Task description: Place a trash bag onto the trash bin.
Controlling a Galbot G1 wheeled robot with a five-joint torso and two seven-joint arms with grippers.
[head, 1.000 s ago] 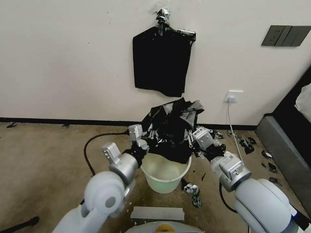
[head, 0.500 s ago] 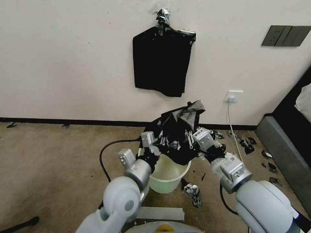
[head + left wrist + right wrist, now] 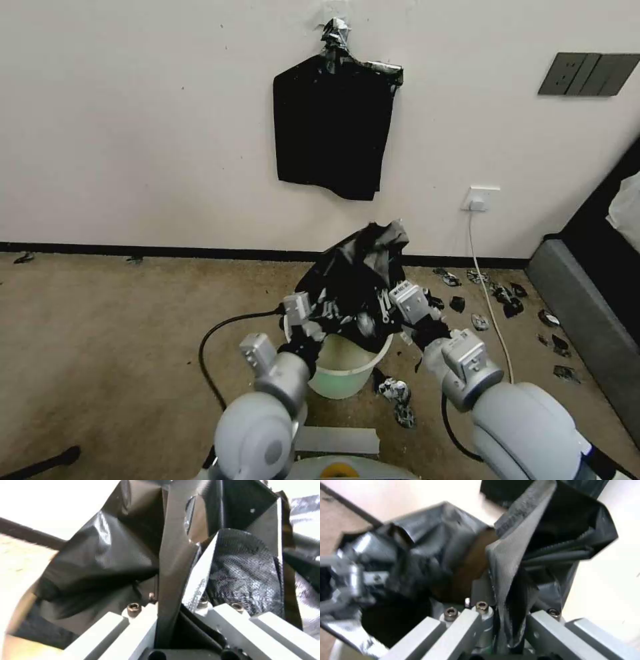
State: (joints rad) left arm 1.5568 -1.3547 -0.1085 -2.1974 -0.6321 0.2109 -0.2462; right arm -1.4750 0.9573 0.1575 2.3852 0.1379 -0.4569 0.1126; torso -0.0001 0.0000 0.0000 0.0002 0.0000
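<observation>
Left tool (image 3: 325, 312), right tool (image 3: 385, 307) clamp trash bag (image 3: 353, 277), now bunched closer over trash bin (image 3: 340, 380).

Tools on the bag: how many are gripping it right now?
2. The left tool clamps the bag on its left side, the right tool on its right, both above the bin.

Glossy white rounded arms, silver wrist joints, black cables, grey screw-studded jaws
</observation>
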